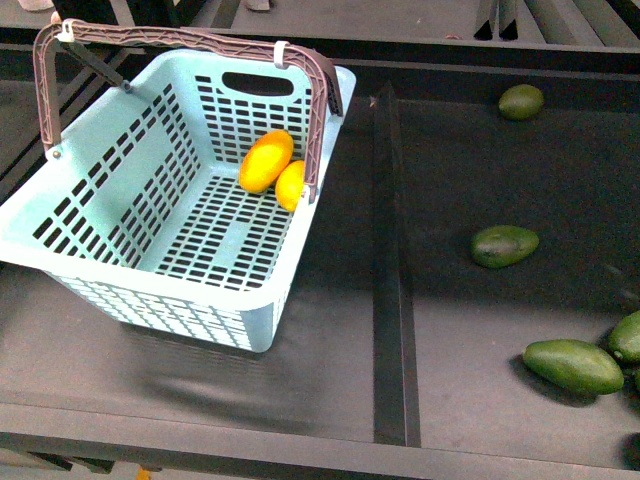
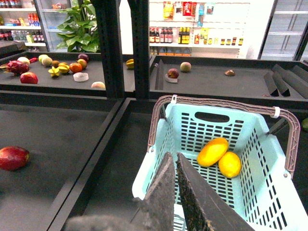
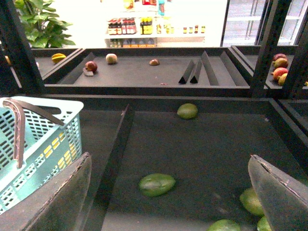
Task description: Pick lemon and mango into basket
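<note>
L gripper (image 2: 175, 192) closed; mango (image 1: 266, 161), lemon (image 1: 290, 186) in basket (image 1: 120, 170).

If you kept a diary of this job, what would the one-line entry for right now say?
mango: in basket | lemon: in basket, beside mango | left claw: shut, empty, near the basket | right claw: open, empty, above avocados

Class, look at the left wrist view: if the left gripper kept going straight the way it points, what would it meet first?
Most likely the basket: the left gripper, fingers nearly together, points over its near rim toward the slotted floor, short of the mango and lemon. Depth is hard to judge here.
</note>
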Tool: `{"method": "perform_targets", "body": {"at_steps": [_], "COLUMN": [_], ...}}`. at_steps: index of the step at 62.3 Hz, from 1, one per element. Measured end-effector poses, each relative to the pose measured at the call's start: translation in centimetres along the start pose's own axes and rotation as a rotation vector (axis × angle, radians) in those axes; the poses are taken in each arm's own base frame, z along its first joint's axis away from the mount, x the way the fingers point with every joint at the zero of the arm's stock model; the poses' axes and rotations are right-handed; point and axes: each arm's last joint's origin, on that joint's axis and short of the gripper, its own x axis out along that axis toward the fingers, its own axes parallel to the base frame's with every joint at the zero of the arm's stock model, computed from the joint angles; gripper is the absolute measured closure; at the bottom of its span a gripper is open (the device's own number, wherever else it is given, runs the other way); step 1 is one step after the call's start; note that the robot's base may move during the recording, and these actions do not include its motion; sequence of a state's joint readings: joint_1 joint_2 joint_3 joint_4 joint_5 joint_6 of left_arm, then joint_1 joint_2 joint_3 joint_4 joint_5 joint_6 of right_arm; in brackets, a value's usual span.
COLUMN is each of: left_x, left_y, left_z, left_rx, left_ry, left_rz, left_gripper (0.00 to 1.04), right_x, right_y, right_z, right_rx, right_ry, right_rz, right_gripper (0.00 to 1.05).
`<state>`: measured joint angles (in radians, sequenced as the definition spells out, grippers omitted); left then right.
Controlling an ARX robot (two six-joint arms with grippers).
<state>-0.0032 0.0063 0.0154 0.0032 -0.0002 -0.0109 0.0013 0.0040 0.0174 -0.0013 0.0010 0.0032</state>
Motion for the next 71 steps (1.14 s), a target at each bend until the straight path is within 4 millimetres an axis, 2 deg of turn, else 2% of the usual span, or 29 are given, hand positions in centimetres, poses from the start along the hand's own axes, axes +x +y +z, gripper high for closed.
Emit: {"method": "perform_targets", "body": {"at_steps": [29, 33, 57, 59, 71], "left_x": [0.0, 0.0, 0.0, 0.0, 0.0], "left_y": [0.0, 0.0, 0.0, 0.0, 0.0], "left_z": [0.0, 0.0, 0.0, 0.0, 0.0], "left_rx": [0.0, 0.0, 0.0, 0.002, 0.002], "left_ry": [0.0, 0.0, 0.0, 0.0, 0.0], "left_rz": [0.0, 0.0, 0.0, 0.0, 0.0], "left_gripper": [1.01, 0.9, 0.08, 0.05, 0.07], "right_x": [0.0, 0.0, 0.0, 0.0, 0.0], "right_y": [0.0, 0.0, 0.0, 0.0, 0.0], "right_z": [0.0, 0.0, 0.0, 0.0, 0.0], "right_rx": [0.0, 0.0, 0.0, 0.0, 0.0], "right_ry": [0.0, 0.0, 0.0, 0.0, 0.0], "right_rz": [0.0, 0.0, 0.0, 0.0, 0.0], "right_gripper": [0.09, 0.09, 0.09, 0.09, 0.09]}}
